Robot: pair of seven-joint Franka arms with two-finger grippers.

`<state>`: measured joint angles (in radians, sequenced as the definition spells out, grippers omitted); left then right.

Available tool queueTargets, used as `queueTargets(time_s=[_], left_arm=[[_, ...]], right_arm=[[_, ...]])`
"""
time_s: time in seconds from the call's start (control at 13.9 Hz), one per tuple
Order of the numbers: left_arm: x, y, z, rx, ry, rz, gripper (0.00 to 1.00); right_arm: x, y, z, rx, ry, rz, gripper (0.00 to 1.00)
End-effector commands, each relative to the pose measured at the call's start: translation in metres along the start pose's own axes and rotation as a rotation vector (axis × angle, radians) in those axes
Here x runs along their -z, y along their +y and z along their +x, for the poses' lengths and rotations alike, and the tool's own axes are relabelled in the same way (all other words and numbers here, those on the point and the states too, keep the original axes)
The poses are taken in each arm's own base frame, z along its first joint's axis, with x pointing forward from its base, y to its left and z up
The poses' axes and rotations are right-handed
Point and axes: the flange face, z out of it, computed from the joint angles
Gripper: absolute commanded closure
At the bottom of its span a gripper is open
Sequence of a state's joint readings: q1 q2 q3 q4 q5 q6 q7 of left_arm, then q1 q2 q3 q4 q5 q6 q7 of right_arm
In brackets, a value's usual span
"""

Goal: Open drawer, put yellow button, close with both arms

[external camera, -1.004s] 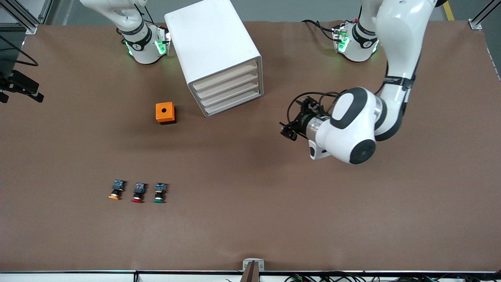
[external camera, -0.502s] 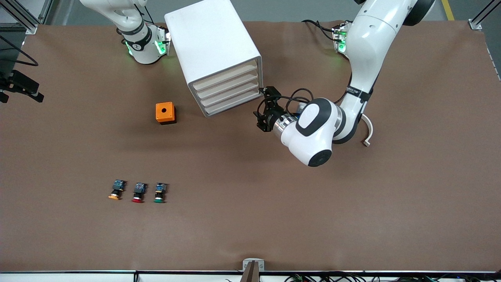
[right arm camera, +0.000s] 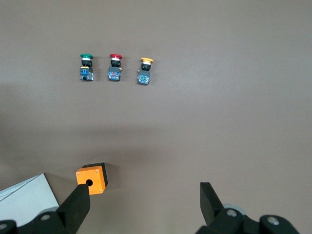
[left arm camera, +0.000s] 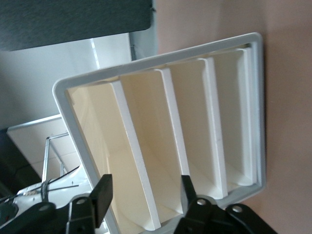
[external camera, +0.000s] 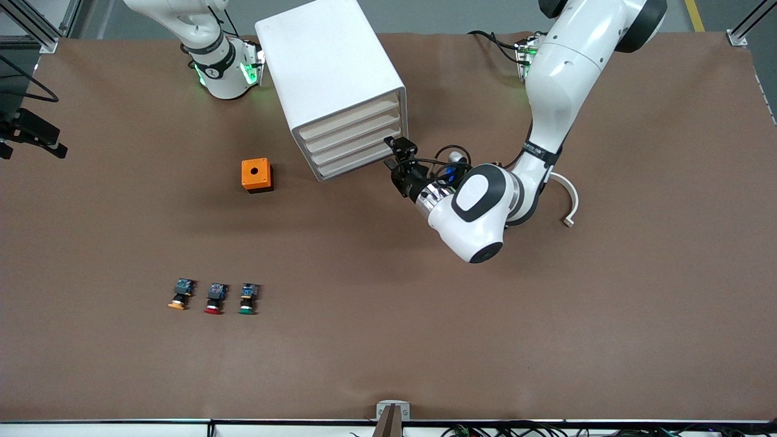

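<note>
Front view: yellow button (external camera: pixel 179 295) lies cap toward camera; left pincer (external camera: pixel 396 159) parted at drawer (external camera: pixel 349 116).

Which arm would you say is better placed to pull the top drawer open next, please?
The left, probably. The left gripper is already at the cabinet's front, fingers open around a drawer edge. The right gripper hangs open high over the orange box, apart from the cabinet.

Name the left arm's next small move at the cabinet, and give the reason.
Probably ease the left gripper onto the drawer front, shut on its lip, then pull. The gripper sits at the cabinet's open face, all drawers look closed, and the yellow button still lies on the table.
</note>
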<state>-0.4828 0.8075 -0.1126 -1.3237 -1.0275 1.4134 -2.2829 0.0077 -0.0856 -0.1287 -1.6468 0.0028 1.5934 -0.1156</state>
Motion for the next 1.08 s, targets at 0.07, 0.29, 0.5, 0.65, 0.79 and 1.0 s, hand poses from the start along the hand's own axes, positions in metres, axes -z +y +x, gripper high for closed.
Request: queueTargets(time_s=[0.07,0.29,0.5,0.65,0.79,1.0], left_arm=[[-0.014,0.009,-0.004,0.079,-0.026,0.115,0.38],[-0.027,0.012,-0.005,0.107,-0.018,0.138,0.39],[-0.042,0.012,-0.006,0.131,0.003,0.146,0.42],[-0.052,0.009,-0.009,0.129,0.016,0.155,0.45],[-0.064,0.006,-0.011,0.127,0.033,0.161,0.45],[-0.080,0.004,-0.013,0.135,0.060,0.162,0.45]], right_arm=[[-0.056,0.001,0.042,0.000,-0.043,0.002,0.00],[-0.106,-0.009,0.079,0.023,-0.041,-0.010,0.00],[-0.198,-0.007,0.122,0.026,-0.030,-0.028,0.00],[-0.238,-0.006,0.139,0.021,0.011,-0.040,0.01],[-0.260,-0.014,0.147,0.017,0.022,-0.040,0.00],[-0.307,-0.020,0.154,-0.099,0.017,0.059,0.00]])
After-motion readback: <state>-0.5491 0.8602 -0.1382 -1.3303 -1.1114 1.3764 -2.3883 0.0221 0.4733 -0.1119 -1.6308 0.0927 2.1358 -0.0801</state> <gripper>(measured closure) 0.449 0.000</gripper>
